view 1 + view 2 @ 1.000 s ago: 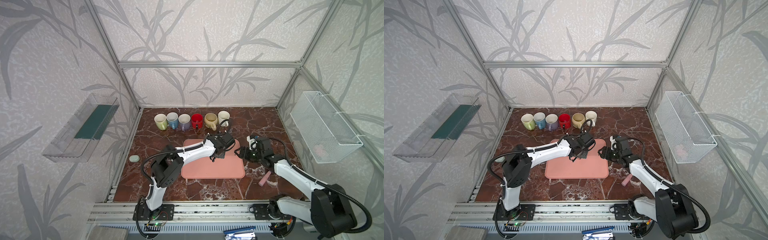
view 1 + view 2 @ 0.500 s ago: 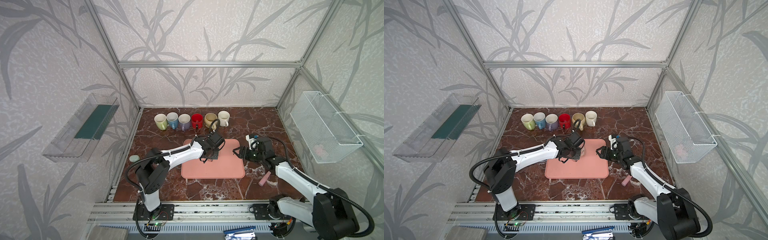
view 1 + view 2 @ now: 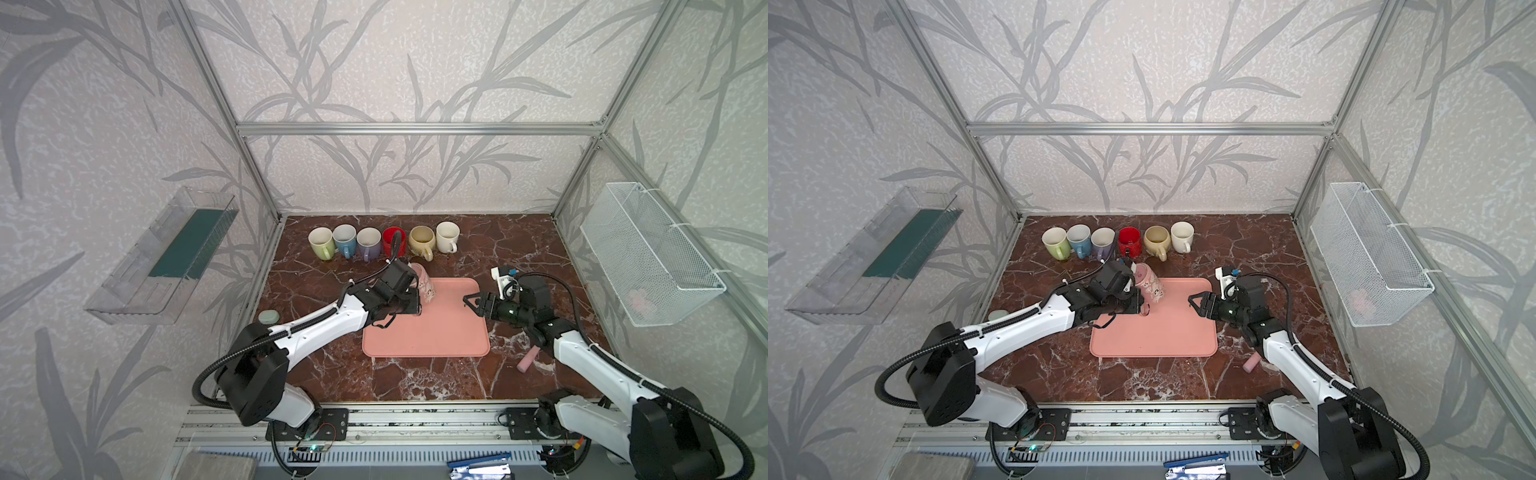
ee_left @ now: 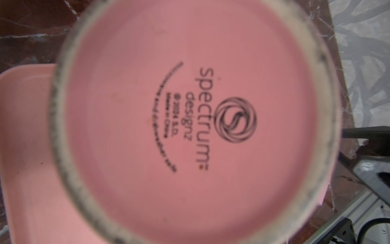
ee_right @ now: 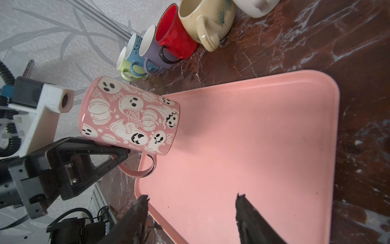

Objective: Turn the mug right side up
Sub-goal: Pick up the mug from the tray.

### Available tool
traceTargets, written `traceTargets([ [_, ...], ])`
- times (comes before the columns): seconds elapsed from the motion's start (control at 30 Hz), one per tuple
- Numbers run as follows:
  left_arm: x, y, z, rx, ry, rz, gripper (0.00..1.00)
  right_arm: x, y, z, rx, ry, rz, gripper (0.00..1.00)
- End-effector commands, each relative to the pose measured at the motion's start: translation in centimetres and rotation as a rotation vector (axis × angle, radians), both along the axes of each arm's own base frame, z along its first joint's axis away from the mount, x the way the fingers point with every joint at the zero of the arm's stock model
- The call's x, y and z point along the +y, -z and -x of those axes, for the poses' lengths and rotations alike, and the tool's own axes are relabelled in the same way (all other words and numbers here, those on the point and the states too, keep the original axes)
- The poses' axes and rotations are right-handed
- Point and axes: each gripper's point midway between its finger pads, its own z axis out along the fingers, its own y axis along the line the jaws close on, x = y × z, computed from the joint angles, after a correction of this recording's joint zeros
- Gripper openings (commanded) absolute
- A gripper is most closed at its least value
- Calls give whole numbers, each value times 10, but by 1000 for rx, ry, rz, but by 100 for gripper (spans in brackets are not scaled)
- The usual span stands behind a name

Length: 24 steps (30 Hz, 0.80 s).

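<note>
Right wrist view shows the left gripper (image 5: 123, 154) clenched on the handle of the pink ghost mug (image 5: 128, 118). The mug tilts just beyond its fingertips, mouth angled down toward the pink tray (image 5: 274, 137) corner. Facing it across the tray, the right gripper (image 5: 191, 200) hangs apart, jaws spread, grasping nothing.

White-shelled links between bulky black joint housings on left arm (image 3: 316, 328) and right arm (image 3: 598, 374), with black corrugated cables (image 3: 194, 388) looped alongside. Black tapered fingers (image 5: 135, 221) on the right gripper (image 5: 192, 196) at lower frame; white ribbed camera bracket (image 5: 42, 109) with blue connector (image 5: 6, 91) at left edge.
</note>
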Motion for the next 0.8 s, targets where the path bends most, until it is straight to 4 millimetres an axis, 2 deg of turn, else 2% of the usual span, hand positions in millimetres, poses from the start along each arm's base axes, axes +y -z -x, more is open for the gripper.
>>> traceTargets([
  [0.0,-12,-53,-11,-155,26,150,0,8,-15,0,-59,-39,-64,66],
  [0.4,6,-99,5,-269,48,293,0,23,-39,1,-119,-89,-213,66],
  [0.57,16,-111,8,-299,40,362,0,38,-47,4,-150,-144,-265,66],
  [0.77,22,-126,9,-315,49,475,0,58,-71,6,-217,-237,-389,66],
])
